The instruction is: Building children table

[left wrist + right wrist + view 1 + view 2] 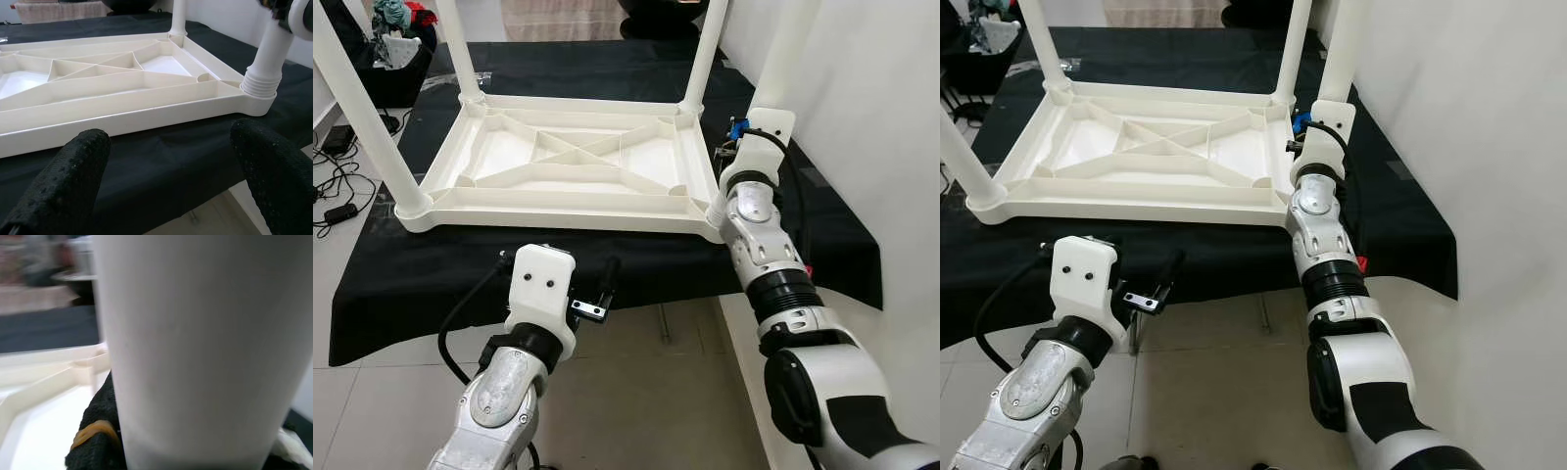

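The white plastic table (558, 211) lies upside down on a black cloth (431, 274), with its ribbed underside facing up. Legs stand in all its corners, among them the near left leg (372, 127). My right gripper (740, 135) is at the near right leg (785, 54), just above its threaded socket (259, 89). It is shut on that leg, and a black finger (98, 431) presses against the white tube (195, 347). My left gripper (171, 166) hovers open in front of the table's near edge, holding nothing.
The cloth hangs over the front of a low platform, with tiled floor (646, 392) below my arms. A white wall (871, 117) runs close along the right. Cables (337, 186) lie on the floor at left, and a dark bag (396, 49) sits at the far left.
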`<state>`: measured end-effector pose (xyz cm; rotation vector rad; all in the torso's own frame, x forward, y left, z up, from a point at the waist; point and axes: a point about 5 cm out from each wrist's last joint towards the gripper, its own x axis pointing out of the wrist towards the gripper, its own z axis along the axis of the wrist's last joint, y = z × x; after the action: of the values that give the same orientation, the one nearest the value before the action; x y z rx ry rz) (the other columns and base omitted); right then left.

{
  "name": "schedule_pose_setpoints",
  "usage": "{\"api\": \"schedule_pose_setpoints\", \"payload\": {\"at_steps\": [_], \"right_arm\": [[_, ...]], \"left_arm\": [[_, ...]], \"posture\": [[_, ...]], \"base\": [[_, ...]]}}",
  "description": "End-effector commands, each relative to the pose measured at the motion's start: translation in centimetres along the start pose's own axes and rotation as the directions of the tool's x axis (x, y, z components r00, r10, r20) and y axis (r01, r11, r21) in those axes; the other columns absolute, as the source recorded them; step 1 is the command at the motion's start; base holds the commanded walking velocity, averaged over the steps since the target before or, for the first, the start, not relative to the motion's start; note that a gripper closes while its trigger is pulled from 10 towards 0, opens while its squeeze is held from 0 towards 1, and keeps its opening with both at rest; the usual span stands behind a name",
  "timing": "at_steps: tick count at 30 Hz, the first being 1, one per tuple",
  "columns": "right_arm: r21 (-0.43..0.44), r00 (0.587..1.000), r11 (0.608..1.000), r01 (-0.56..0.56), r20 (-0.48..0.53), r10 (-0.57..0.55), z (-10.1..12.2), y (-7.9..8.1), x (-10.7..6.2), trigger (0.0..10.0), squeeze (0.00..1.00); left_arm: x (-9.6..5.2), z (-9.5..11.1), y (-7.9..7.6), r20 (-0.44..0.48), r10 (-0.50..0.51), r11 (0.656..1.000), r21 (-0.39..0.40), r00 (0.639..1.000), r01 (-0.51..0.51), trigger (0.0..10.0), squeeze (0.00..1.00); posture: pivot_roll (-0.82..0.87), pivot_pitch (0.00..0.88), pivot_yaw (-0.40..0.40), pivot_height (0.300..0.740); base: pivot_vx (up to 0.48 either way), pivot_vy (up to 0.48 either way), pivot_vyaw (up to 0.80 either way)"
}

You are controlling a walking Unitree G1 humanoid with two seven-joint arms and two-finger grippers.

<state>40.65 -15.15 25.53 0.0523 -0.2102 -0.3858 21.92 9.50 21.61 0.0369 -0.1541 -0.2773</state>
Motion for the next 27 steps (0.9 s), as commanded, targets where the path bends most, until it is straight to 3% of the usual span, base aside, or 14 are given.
{"api": "schedule_pose_setpoints", "payload": {"at_steps": [1, 3, 6, 10, 15, 17, 20, 21, 23, 24, 27], "right_arm": [[-0.072, 0.951, 0.991, 0.112, -0.281, -0.127, -6.4, -2.0, -1.5, 10.0, 0.0], [-0.007, 0.918, 0.969, 0.247, -0.317, -0.236, -6.3, -1.3, -2.3, 10.0, 0.0], [0.016, 0.909, 0.96, 0.28, -0.327, -0.26, -6.2, -1.1, -2.6, 10.0, 0.0], [-0.038, 0.853, 0.914, 0.405, -0.343, -0.393, -5.8, -0.4, -3.5, 10.0, 0.0], [-0.06, 0.841, 0.897, 0.437, -0.327, -0.432, -5.5, -0.2, -3.9, 10.0, 0.0], [-0.047, 0.852, 0.903, 0.427, -0.315, -0.419, -5.2, 0.1, -3.9, 10.0, 0.0], [0.04, 0.936, 0.946, 0.321, -0.163, -0.311, -2.0, 1.3, -3.1, 10.0, 0.0], [0.04, 0.936, 0.946, 0.321, -0.163, -0.311, -2.0, 1.3, -3.1, 10.0, 0.0], [0.082, 0.965, 0.961, 0.264, -0.021, -0.263, 1.1, 1.6, -2.4, 10.0, 0.0], [0.082, 0.965, 0.961, 0.264, -0.021, -0.263, 1.1, 1.6, -2.4, 10.0, 0.0], [0.12, 0.967, 0.97, 0.21, 0.118, -0.224, 4.5, 1.5, -1.7, 10.0, 0.0]], "left_arm": [[0.0, -0.2, 0.1, -0.005, -0.003, 1.0, -0.004, 1.0, 0.003, 10.0, 0.0], [0.1, -0.2, 0.1, -0.004, -0.003, 1.0, -0.003, 1.0, 0.003, 10.0, 0.0], [0.1, -0.2, 0.1, -0.003, -0.003, 1.0, -0.002, 1.0, 0.003, 10.0, 0.0], [0.2, -0.2, 0.1, -0.002, -0.001, 1.0, -0.003, 1.0, 0.001, 10.0, 0.0], [0.2, -0.2, 0.1, -0.002, -0.001, 1.0, -0.002, 1.0, 0.001, 10.0, 0.0], [0.2, -0.2, 0.1, -0.002, -0.001, 1.0, -0.001, 1.0, 0.001, 10.0, 0.0], [0.3, -0.2, 0.2, 0.0, 0.002, 1.0, 0.0, 1.0, -0.002, 10.0, 0.0], [0.3, -0.2, 0.2, 0.0, 0.002, 1.0, 0.0, 1.0, -0.002, 10.0, 0.0], [0.3, -0.3, 0.2, 0.0, 0.004, 1.0, 0.0, 1.0, -0.004, 10.0, 0.0], [0.3, -0.3, 0.2, 0.0, 0.004, 1.0, 0.0, 1.0, -0.004, 10.0, 0.0], [0.4, -0.4, 0.2, 0.0, 0.002, 1.0, -0.004, 1.0, -0.002, 10.0, 0.0]], "posture": [[0.11, 0.22, -0.057, 0.74], [0.11, 0.22, -0.057, 0.74], [0.11, 0.22, -0.057, 0.74], [0.1, 0.223, -0.056, 0.74], [0.11, 0.223, -0.059, 0.74], [0.11, 0.223, -0.058, 0.74], [0.1, 0.22, -0.061, 0.74], [0.1, 0.22, -0.061, 0.74], [0.1, 0.214, -0.061, 0.74], [0.1, 0.214, -0.061, 0.74], [0.1, 0.206, -0.063, 0.74]], "base": [[0.0, 0.0, 0.0], [0.0, 0.0, 0.0], [0.0, 0.0, 0.0], [0.0, 0.0, 0.0], [0.0, 0.0, 0.0], [0.0, 0.0, 0.0], [0.0, 0.0, 0.0], [0.0, 0.0, 0.0], [0.0, 0.0, 0.0], [0.0, 0.0, 0.0], [0.0, 0.0, 0.0]]}}
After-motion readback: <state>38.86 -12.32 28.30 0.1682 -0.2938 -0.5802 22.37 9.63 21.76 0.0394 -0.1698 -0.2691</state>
